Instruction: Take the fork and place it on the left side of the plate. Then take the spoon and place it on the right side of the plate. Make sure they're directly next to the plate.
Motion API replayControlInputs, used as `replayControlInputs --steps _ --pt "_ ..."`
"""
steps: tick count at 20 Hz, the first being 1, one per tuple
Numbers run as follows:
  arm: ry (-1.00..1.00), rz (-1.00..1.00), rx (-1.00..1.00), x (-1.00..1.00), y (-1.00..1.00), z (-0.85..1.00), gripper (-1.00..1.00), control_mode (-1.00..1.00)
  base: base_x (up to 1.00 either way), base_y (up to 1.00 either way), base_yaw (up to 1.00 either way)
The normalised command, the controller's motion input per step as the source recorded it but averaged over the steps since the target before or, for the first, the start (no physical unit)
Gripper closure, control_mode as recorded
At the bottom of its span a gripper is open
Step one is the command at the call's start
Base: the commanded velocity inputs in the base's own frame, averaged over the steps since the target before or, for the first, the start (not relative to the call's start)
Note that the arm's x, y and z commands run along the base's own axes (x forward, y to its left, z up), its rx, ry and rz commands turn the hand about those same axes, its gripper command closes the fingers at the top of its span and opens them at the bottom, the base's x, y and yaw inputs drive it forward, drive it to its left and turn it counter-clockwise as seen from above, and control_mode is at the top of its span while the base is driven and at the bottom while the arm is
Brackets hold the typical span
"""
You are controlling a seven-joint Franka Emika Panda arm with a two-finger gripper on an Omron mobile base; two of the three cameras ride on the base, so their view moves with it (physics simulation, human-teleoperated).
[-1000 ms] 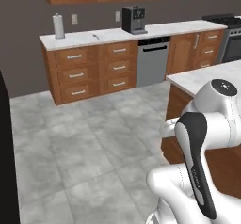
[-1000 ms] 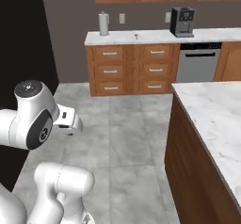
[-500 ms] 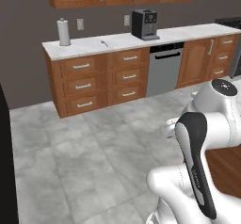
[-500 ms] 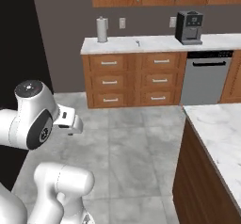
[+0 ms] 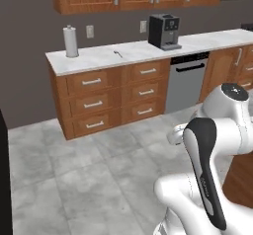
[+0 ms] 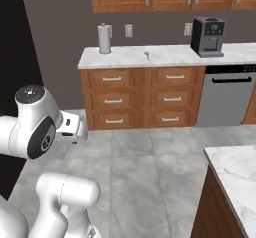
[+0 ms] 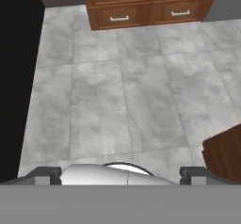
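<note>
the jaws stand fully open and hold nothing; their two dark tips rise at the bottom of the hand view, wide apart, over bare grey floor. the arm is folded close to the base, well back from any work surface.

far ahead of the jaws runs a long desk on wooden drawers. on it sit a paper towel roll and a coffee machine, with a dishwasher below the machine. a small thin dark thing lies on that desk between the roll and the machine; it is too small to tell whether it is cutlery. to the right of the jaws, near, is the corner of a second marble desk with dark wood sides.

where the fork, spoon and plate are cannot be told from here, so no step of the task looks begun.

judging by the task, fork and spoon should be light, stiff, smooth metal, lying flat and low. they are likely to slip or skid if pinched at the end. the best hold is probably across the thin handle near its middle, jaws coming straight down and closing across its width. the plate needs no grasp.
</note>
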Motion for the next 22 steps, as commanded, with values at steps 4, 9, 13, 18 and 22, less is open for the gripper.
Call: replayControlInputs --steps 4,9,13,18,22 --pt "0.0 0.0 0.0 0.0 0.0 0.0 -1.0 1.0 1.0 -0.38 0.07" --pt "0.0 0.0 0.0 0.0 0.0 0.0 -1.0 1.0 1.0 -0.4 0.09" --pt "0.0 0.0 0.0 0.0 0.0 0.0 -1.0 1.0 1.0 -0.44 0.11" --pt "0.0 0.0 0.0 0.0 0.0 0.0 -1.0 1.0 1.0 -0.42 0.12" --pt "0.0 0.0 0.0 0.0 0.0 0.0 -1.0 1.0 1.0 -0.4 0.13"
